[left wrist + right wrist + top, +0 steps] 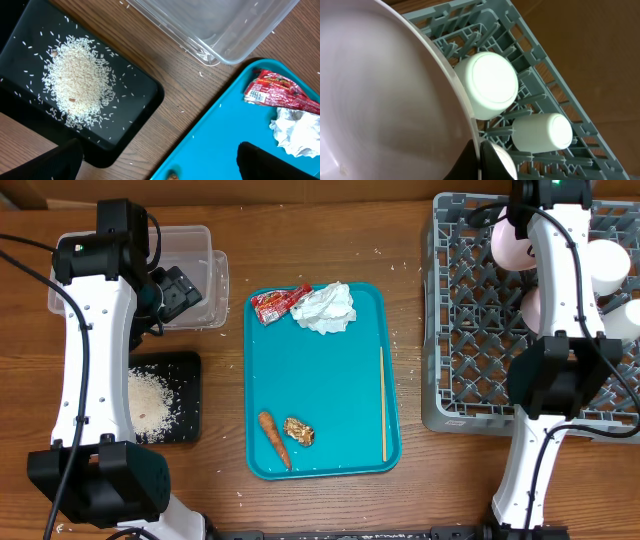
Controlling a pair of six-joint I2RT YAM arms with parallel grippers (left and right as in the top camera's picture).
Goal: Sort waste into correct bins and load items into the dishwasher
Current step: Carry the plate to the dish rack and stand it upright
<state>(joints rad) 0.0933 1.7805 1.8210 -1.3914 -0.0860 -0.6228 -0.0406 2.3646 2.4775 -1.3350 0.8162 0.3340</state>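
A teal tray [340, 410] holds a red wrapper [277, 302], a crumpled white tissue [325, 308], a wooden chopstick [382, 405], a carrot [274, 438] and a brown food scrap [299, 431]. My left gripper [178, 290] is open and empty, hovering over the front edge of the clear bin; its fingers [160, 165] frame the tray's edge [220, 140], with the wrapper [277, 90] and tissue [297, 130] at the right. My right gripper [479, 162] is shut on the rim of a pink bowl [385, 100], held over the grey dish rack [470, 330]; the bowl also shows in the overhead view [507, 242].
A clear plastic bin [190, 250] stands at the back left. A black tray with spilled rice [150, 395] lies below it. Two white cups [492, 85] [542, 132] lie in the rack, and another pink dish [533, 305] sits behind my right arm.
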